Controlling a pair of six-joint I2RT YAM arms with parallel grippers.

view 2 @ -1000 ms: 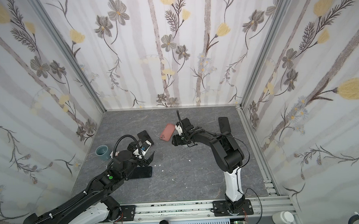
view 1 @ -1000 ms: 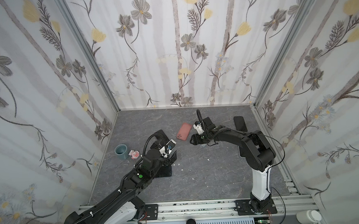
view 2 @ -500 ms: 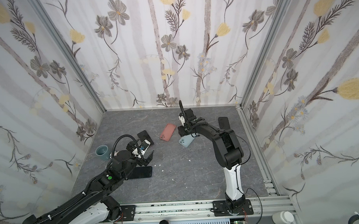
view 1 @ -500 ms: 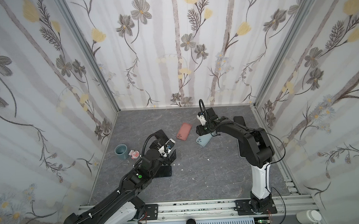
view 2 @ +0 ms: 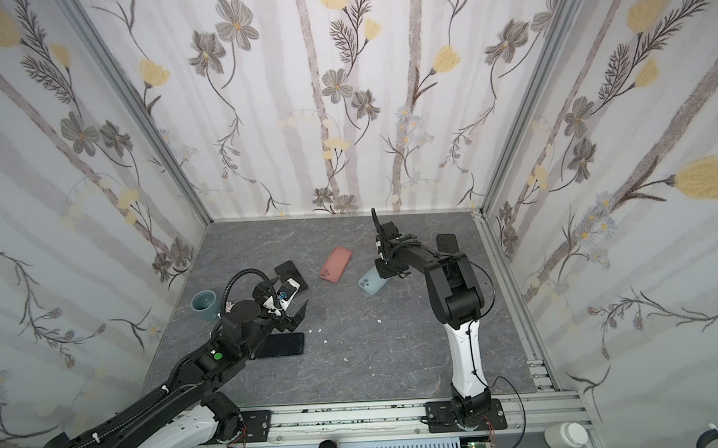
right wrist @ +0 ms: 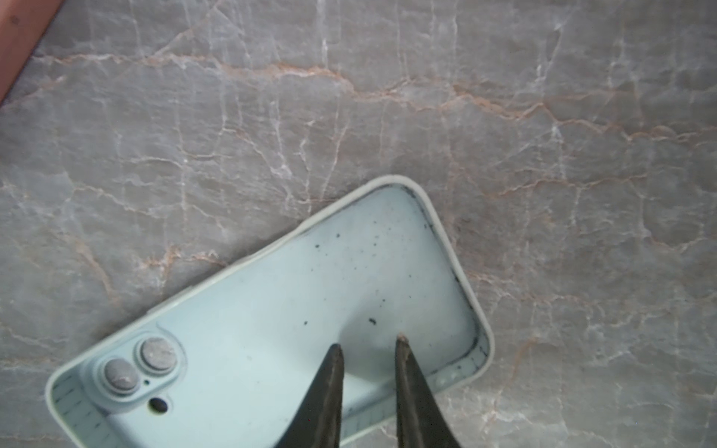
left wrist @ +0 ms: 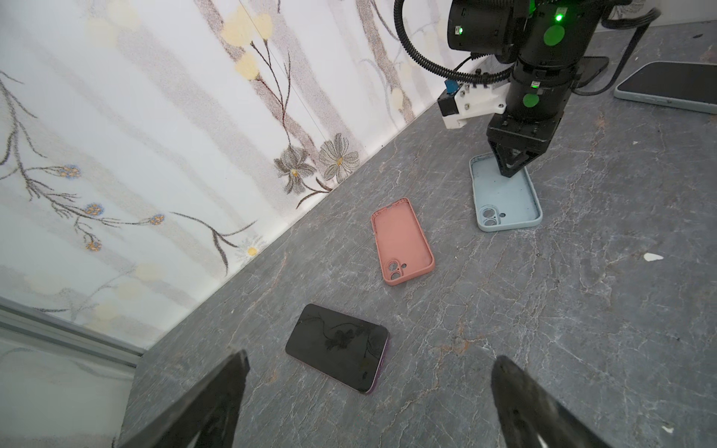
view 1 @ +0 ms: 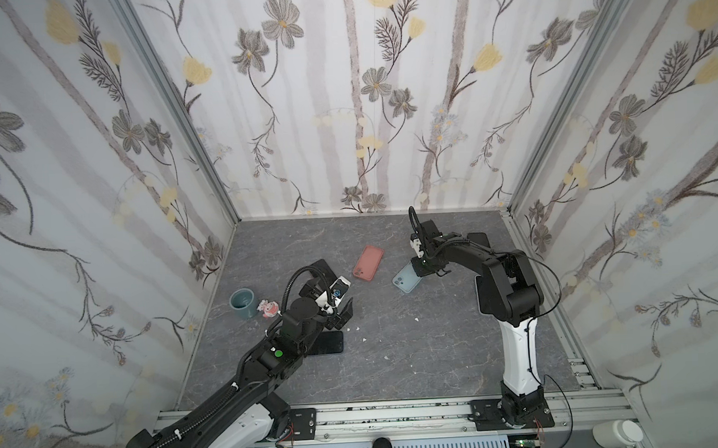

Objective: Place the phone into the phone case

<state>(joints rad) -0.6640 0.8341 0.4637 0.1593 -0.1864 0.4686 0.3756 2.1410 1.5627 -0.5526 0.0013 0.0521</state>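
A light blue phone case (view 1: 405, 280) (view 2: 370, 283) (right wrist: 271, 310) lies hollow side up at the table's back middle. My right gripper (view 1: 419, 270) (view 2: 382, 272) (left wrist: 510, 172) (right wrist: 368, 341) points down into its end away from the camera holes. The jaws stand a narrow gap apart with nothing between them. A pink case (view 1: 368, 263) (left wrist: 403, 242) lies hollow side up just to the left. A dark phone with a purple edge (left wrist: 335, 347) (view 1: 324, 268) lies screen up just beyond my left gripper (left wrist: 370, 356) (view 1: 340, 317), which hovers wide open and empty.
Another dark phone (view 1: 327, 343) lies partly under the left arm. One more (view 1: 479, 239) lies at the back right. A phone with a light blue edge (left wrist: 667, 87) lies beyond the right arm. A grey-blue cup (view 1: 242, 303) and a small pink figure (view 1: 268, 309) stand at the left wall.
A second ago the right gripper was low beside the pink case. It then drew back, leaving the blue case on the table. Now it reaches down into that case with narrower jaws. The left arm held still.
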